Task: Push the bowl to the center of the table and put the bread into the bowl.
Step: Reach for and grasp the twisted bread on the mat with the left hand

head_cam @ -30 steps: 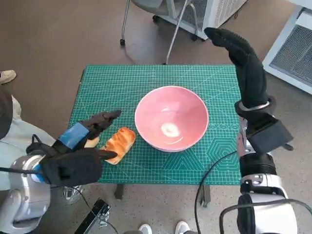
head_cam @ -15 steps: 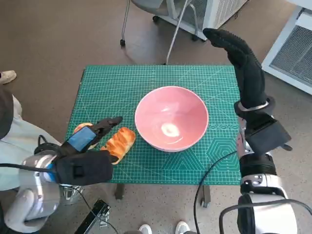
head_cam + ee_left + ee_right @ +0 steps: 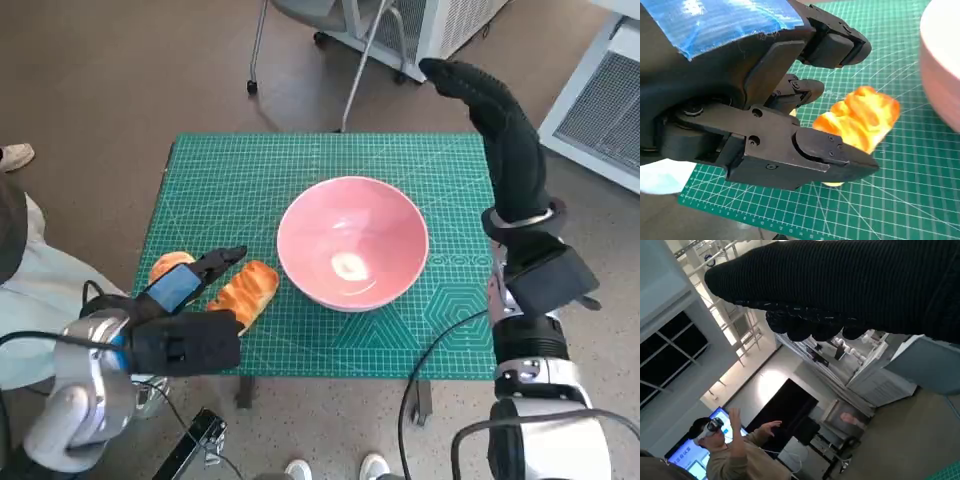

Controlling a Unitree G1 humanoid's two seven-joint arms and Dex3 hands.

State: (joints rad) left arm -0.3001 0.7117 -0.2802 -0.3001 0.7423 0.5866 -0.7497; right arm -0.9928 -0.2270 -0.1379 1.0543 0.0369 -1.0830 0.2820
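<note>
Head view, pink bowl (image 3: 352, 243), bread (image 3: 243, 293), mat (image 3: 240, 180) print possibly unreadable

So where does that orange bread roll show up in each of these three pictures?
Head view: the bread lies on the green mat, left of the pink bowl, just beyond the left hand.
Left wrist view: the bread is mid-picture, beyond the black fingers.
Right wrist view: not in it; only the glove and the room show.
Shared landmark: the pink bowl's rim, seen in the head and left wrist views.
</note>
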